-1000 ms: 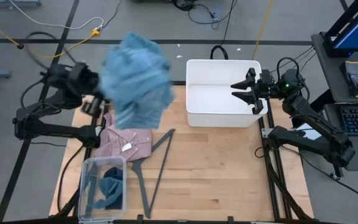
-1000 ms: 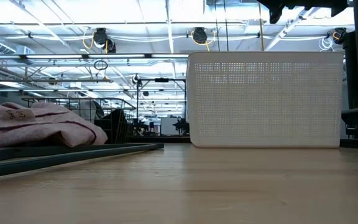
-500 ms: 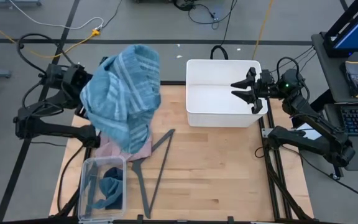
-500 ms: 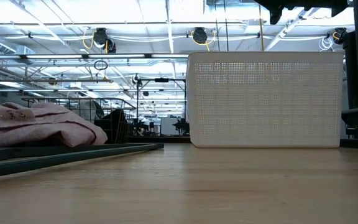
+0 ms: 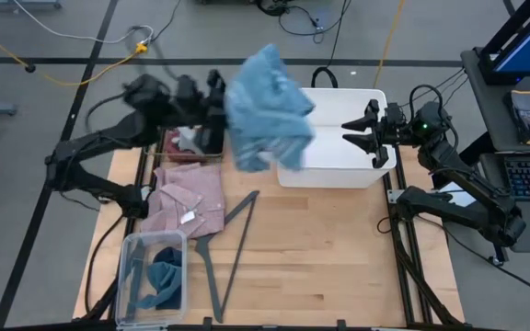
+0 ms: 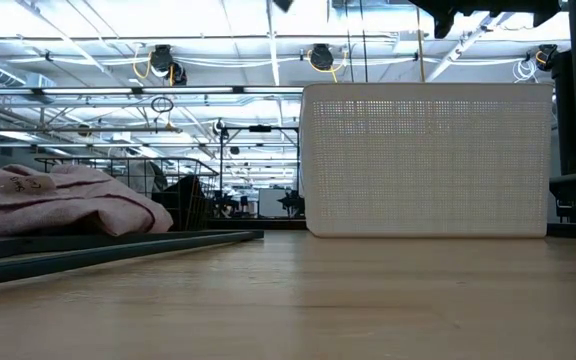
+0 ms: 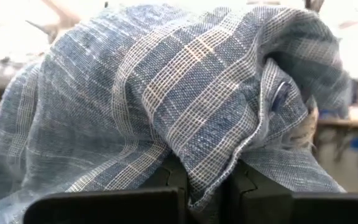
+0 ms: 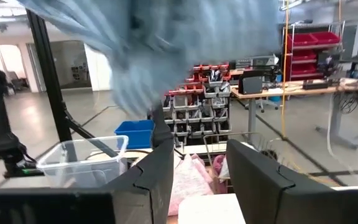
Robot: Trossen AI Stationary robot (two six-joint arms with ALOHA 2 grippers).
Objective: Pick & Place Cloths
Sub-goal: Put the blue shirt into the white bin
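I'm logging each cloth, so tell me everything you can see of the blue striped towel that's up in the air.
The blue striped towel is a soft woven cloth, mid blue with paler crossing stripes. It hangs bunched and blurred, clear of the wooden table, over the left edge of the white plastic bin. The left gripper holds it, jaws shut on a fold, cloth draping over them. Nothing else touches it.

Blue striped towel [image 7: 185,106] coarse woven cloth, desk [image 5: 320,248] smooth pale wood, white bin [image 6: 428,160] matt perforated plastic, pink checked shirt [image 5: 190,198] soft cloth
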